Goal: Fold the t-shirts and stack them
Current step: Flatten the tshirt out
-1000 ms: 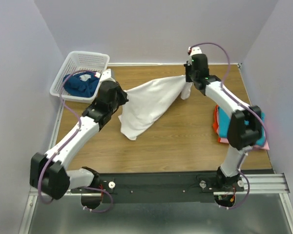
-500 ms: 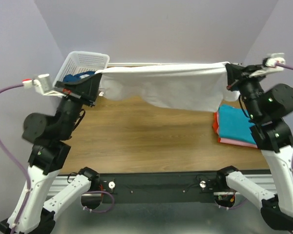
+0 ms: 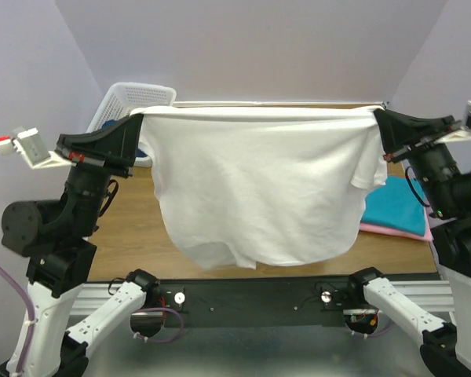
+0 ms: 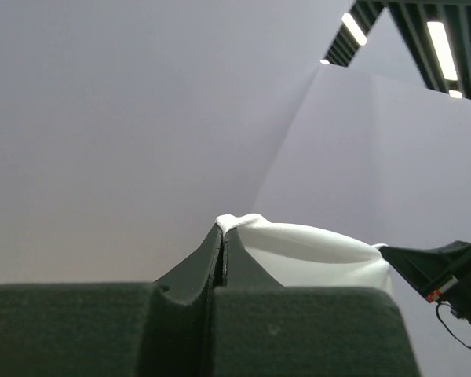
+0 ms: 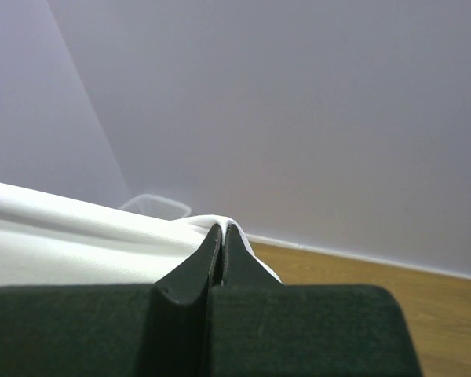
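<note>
The white t-shirt [image 3: 259,181] hangs spread above the table [image 3: 129,232], its top edge stretched taut between the left gripper [image 3: 138,118] and the right gripper [image 3: 377,116], each with its jaws pinched tight on a corner. Behind it, at the right, a teal shirt [image 3: 396,204] lies on a pink shirt [image 3: 392,229]. The basket [image 3: 153,94] sits at the far left.

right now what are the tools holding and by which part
One white shirt, shared: the left tool pinches the left end of its top edge, the right tool the right end. It hangs spread between them.
</note>
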You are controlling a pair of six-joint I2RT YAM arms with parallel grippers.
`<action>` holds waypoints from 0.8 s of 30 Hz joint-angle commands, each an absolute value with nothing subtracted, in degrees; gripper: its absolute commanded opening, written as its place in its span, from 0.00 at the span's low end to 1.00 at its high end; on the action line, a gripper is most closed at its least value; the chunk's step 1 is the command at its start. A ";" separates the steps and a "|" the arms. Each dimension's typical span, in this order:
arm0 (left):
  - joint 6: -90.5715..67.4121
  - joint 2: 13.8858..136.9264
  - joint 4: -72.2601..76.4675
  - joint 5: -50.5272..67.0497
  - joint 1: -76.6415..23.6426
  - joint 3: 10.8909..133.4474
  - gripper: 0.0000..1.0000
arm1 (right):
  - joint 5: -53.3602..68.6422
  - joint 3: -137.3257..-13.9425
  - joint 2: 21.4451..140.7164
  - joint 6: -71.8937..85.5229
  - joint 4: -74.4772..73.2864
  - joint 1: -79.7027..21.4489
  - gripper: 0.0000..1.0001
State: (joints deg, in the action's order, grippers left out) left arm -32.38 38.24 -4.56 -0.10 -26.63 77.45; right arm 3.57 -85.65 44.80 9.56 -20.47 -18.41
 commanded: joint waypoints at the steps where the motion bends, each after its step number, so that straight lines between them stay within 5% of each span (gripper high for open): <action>1: -32.78 45.42 -9.56 -19.75 -26.19 76.47 0.00 | -2.36 -82.71 51.84 9.49 -23.73 -17.93 0.03; 6: -36.55 62.08 -16.77 -34.97 -24.44 70.50 0.00 | -7.64 -76.92 66.83 10.37 -22.94 -17.76 0.09; 8: -37.88 68.52 -18.46 -31.92 -19.35 68.21 0.14 | -9.57 -74.80 73.26 10.28 -21.71 -17.84 0.17; 9: -38.66 72.03 -19.59 -30.08 -17.68 67.86 0.22 | -12.02 -74.01 76.52 10.28 -21.27 -17.67 0.28; 10: -39.80 79.20 -24.47 -26.84 -16.01 68.46 0.30 | -13.87 -74.27 84.04 10.63 -21.18 -17.67 0.70; 11: -41.21 82.50 -26.26 -26.89 -15.91 70.12 0.54 | -15.54 -74.96 87.50 10.72 -21.18 -17.67 0.87; 12: -41.83 84.97 -27.50 -27.76 -16.08 70.75 0.66 | -17.12 -76.19 90.24 10.72 -21.27 -17.67 1.00; 14: -41.41 88.33 -28.22 -28.04 -16.26 71.37 0.83 | -16.88 -76.73 95.16 11.68 -21.53 -17.67 1.00; 18: -39.12 83.16 -20.41 -23.04 -16.44 66.28 0.97 | -14.07 -76.03 95.45 12.13 -21.44 -17.67 1.00; 24: -36.39 79.10 -14.86 -14.95 -16.78 61.79 0.98 | -7.75 -72.60 92.73 12.83 -21.27 -17.67 1.00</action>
State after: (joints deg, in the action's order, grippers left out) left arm -38.35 80.29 -20.38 -20.27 -16.25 63.26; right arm -11.25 -74.56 95.35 11.57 -22.37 -17.91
